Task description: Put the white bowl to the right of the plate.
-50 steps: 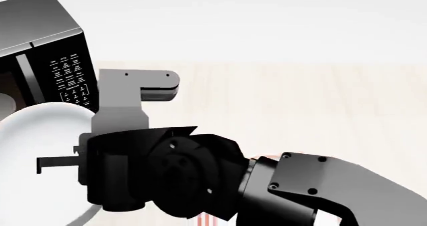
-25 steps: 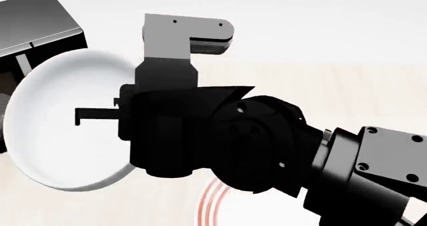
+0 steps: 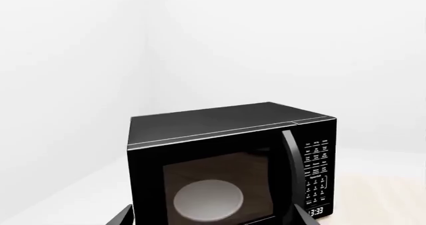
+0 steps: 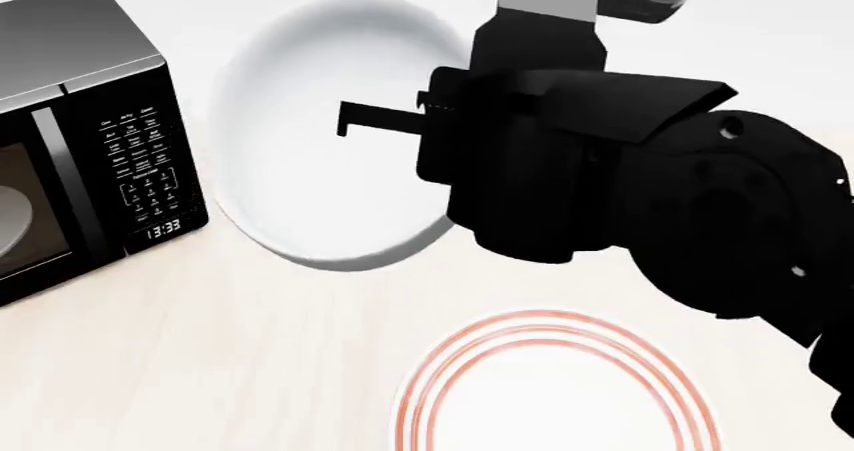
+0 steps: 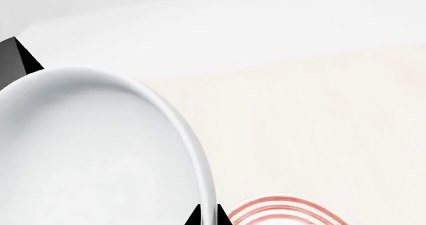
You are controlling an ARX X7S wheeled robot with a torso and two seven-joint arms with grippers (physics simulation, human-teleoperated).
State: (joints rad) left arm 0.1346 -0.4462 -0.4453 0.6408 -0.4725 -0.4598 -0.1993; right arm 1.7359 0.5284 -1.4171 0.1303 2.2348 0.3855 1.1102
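Note:
The plain white bowl [image 4: 320, 131] hangs in the air, tilted, above the table beside the microwave. My right gripper [image 4: 400, 116] is shut on its rim; in the right wrist view the fingertips [image 5: 194, 216] pinch the bowl's [image 5: 80, 155] thick rim from both sides. The red-ringed plate [image 4: 547, 391] lies flat on the table at the near edge, below and right of the bowl; it also shows in the right wrist view [image 5: 286, 212]. My left gripper [image 3: 211, 220] is open and empty, facing the microwave; it does not show in the head view.
A black microwave [image 4: 80, 141] stands at the left with its door shut and a pale disc [image 3: 207, 199] inside. The pale wooden table [image 4: 200, 371] spreads around the plate. My right arm [image 4: 667, 201] fills the right of the head view.
My right gripper has lifted the bowl up and carried it to the right, away from the microwave. The plate has come further into view below it.

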